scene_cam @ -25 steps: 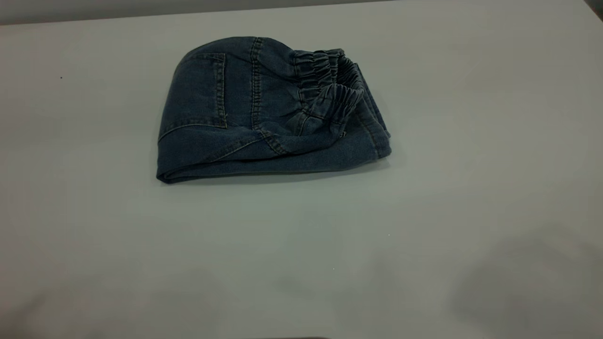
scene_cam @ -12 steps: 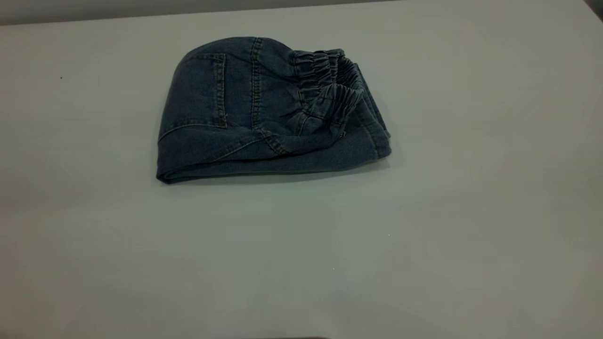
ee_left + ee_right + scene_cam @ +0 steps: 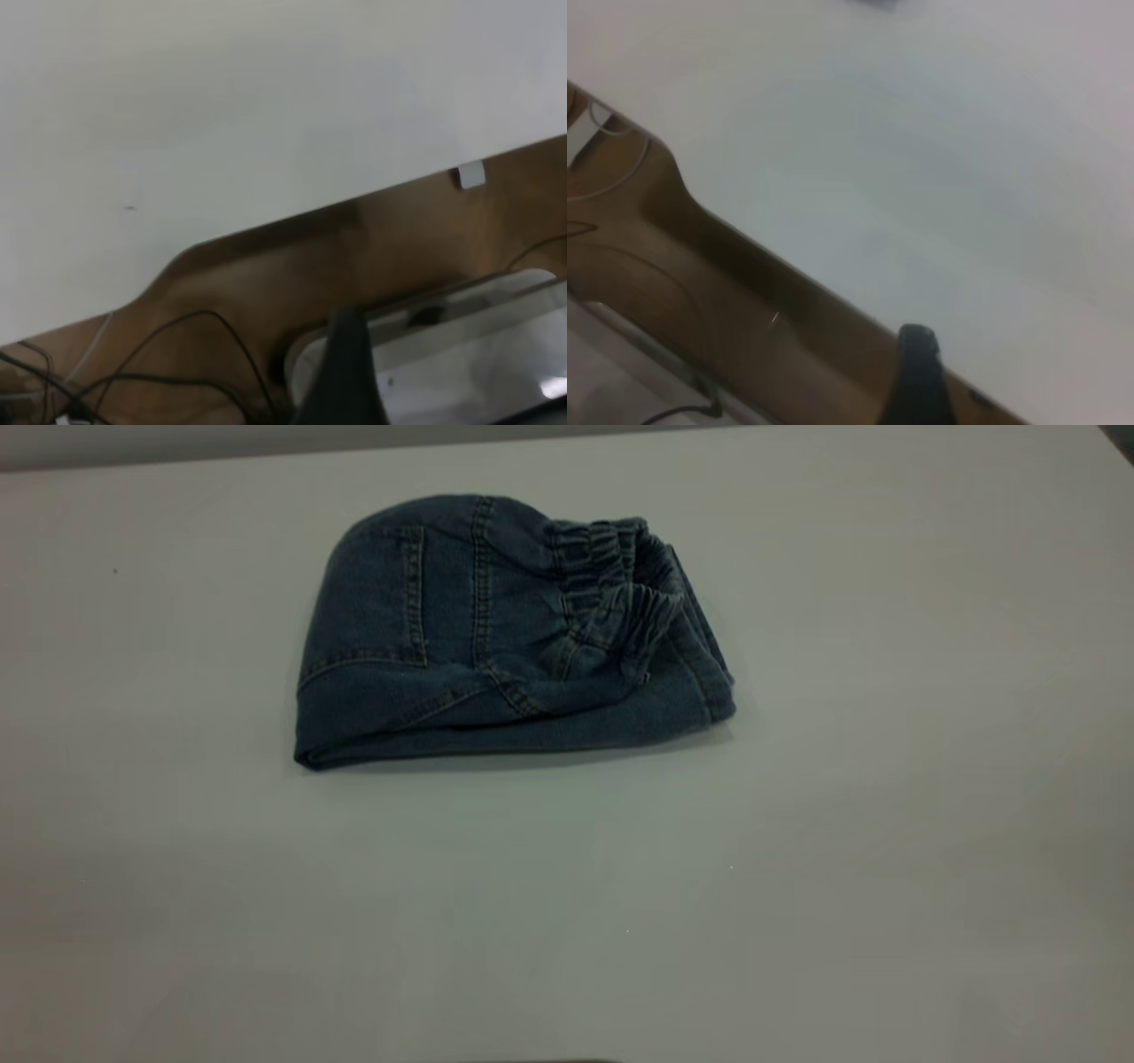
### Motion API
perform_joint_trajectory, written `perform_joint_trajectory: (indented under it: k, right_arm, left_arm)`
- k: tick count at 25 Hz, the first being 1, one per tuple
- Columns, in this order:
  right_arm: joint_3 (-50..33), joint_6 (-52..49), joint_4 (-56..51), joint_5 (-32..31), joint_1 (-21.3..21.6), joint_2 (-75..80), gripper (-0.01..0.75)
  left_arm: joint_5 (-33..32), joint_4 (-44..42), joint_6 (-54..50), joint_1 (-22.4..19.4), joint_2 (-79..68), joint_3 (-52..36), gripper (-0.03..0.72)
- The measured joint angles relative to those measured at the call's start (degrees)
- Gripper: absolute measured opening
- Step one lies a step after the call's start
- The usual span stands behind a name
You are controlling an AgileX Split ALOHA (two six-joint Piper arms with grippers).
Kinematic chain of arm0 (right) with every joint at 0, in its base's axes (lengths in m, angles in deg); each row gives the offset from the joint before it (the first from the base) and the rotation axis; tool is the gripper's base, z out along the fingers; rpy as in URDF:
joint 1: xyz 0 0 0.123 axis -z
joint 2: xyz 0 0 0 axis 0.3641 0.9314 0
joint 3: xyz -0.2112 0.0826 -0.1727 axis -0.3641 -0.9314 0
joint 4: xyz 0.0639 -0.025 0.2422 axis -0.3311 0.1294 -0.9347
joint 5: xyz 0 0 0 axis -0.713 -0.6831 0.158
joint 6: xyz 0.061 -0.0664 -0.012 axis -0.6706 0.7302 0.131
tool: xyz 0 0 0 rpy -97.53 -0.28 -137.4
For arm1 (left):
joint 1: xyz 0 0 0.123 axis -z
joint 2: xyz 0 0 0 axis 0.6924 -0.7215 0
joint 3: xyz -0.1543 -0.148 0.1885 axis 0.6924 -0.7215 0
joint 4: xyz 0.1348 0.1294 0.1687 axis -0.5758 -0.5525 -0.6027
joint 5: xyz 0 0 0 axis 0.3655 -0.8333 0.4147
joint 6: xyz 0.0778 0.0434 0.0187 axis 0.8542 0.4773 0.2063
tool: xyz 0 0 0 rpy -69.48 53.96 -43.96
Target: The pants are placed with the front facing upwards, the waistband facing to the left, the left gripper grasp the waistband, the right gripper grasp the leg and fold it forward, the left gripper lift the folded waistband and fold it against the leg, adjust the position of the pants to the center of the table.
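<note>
The pants (image 3: 443, 629) lie folded into a compact blue denim bundle on the white table (image 3: 567, 886), behind the middle and slightly left in the exterior view. A back patch pocket (image 3: 390, 593) faces up. The crinkled waistband (image 3: 620, 584) rests on top at the bundle's right side, over the folded leg (image 3: 691, 691), whose hem sticks out at the right. Neither arm appears in the exterior view. In the left wrist view, the left gripper (image 3: 350, 376) hangs off the table over a brown surface. The right gripper (image 3: 920, 376) sits at the table's edge in the right wrist view. Neither touches the pants.
Below the table's edge (image 3: 266, 226) a brown wooden surface carries loose black cables (image 3: 177, 354) and a pale housing (image 3: 461, 354). A small white tag (image 3: 471, 174) sits at that edge. Bare tabletop surrounds the pants on all sides.
A dark shadow on the near right of the table has faded away. The pants have not moved.
</note>
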Motion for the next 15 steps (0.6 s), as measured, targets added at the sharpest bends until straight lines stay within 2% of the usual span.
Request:
perform_joint_trajectory:
  k: [15]
  right_arm:
    - [0.0,0.0,-0.46,0.23,0.0,-0.3,0.468]
  left_arm:
    - [1.85,-2.64,-0.2,0.0,4.84,-1.39,0.559]
